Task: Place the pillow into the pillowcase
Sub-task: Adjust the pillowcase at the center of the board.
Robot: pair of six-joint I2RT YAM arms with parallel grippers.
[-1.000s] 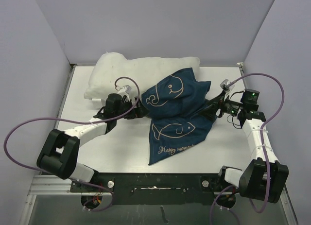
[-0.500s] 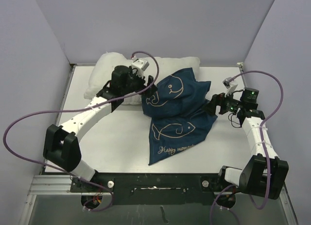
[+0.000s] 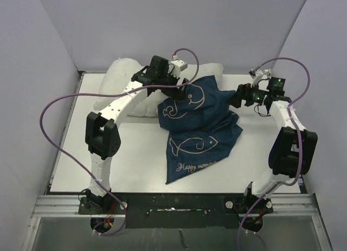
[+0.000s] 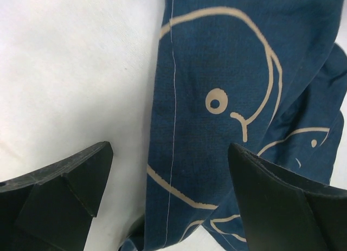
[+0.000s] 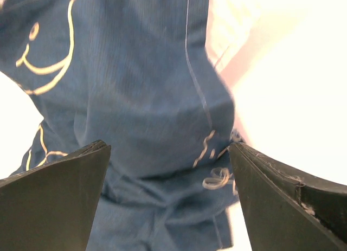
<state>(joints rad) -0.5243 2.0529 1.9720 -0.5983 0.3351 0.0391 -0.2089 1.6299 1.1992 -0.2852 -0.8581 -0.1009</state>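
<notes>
The pillowcase (image 3: 198,133) lies crumpled, its script-printed corner nearest the arm bases and its far half riding up onto the pillow (image 3: 122,80). The pillow stretches beyond the pillowcase, its lumpy end sticking out past the pillowcase's far-left side. I cannot tell whether any of it sits inside the cloth.

At the pillowcase's far-left edge, the left gripper (image 4: 168,164) hangs with fingers spread wide, a stitched hem and white pillow showing between them, pinching nothing. At the pillowcase's far-right corner, the right gripper (image 5: 169,153) is likewise spread, with blue folds beneath and nothing held.

The likely trouble is the bite. A close over that hem could catch both layers, or the pillow skin with them, so the mouth would never open. Uneven pulls from the two sides could instead drag the pillowcase off the pillow. The purple cables (image 3: 51,113) loop loosely on both sides of the pillowcase and might snag.

Under the pillowcase is a plain white table (image 3: 130,153), and pale lavender walls (image 3: 179,29) close it in beyond and to both sides.
</notes>
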